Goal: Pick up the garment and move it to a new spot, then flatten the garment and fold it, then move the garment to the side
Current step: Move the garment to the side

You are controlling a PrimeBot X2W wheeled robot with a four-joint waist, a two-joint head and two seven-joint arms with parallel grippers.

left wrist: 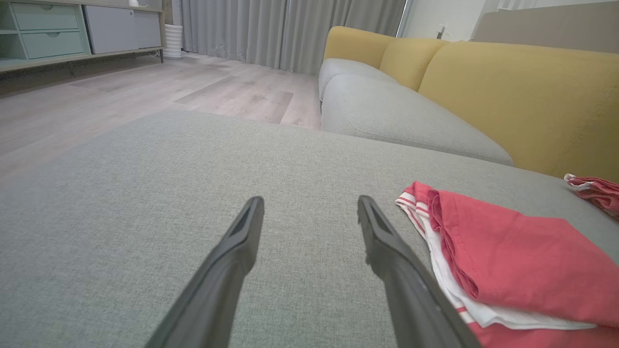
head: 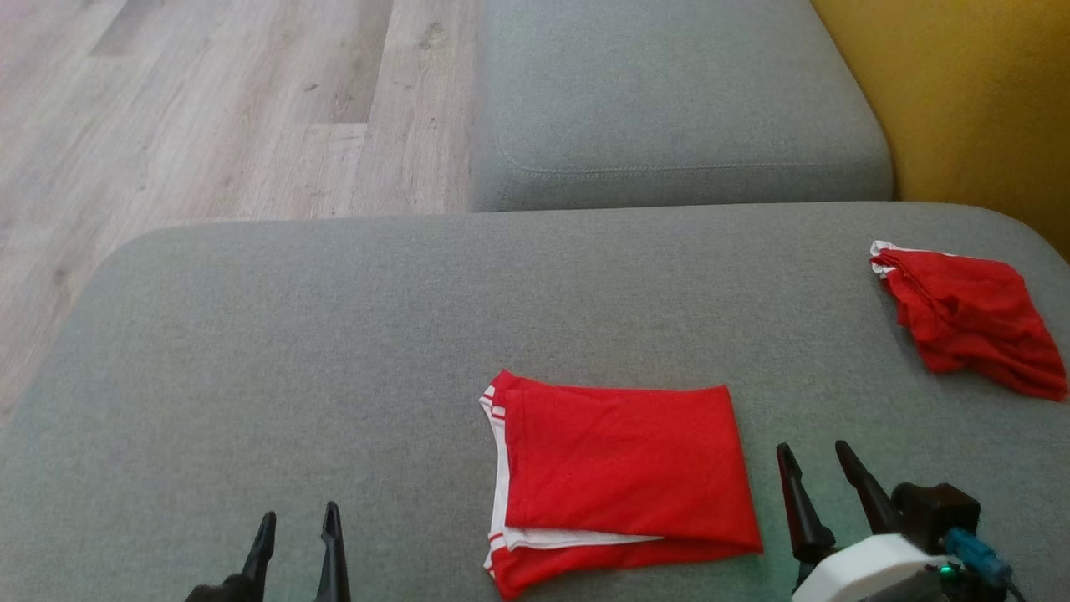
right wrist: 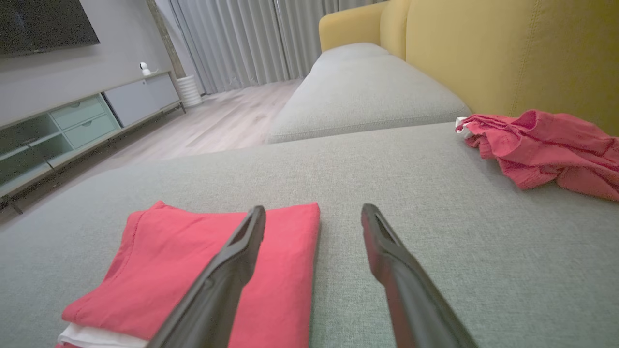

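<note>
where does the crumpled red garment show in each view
head view: crumpled red garment far right, mid height
left wrist view: crumpled red garment at right edge, mid height
right wrist view: crumpled red garment upper right
shared landmark: yellow backrest just behind it

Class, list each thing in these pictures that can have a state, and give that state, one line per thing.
Folded garment: folded flat, lying on the grey cushion.
Crumpled garment: bunched up, unfolded, at the cushion's right side.
Left gripper: open, holding nothing.
Right gripper: open, holding nothing.
</note>
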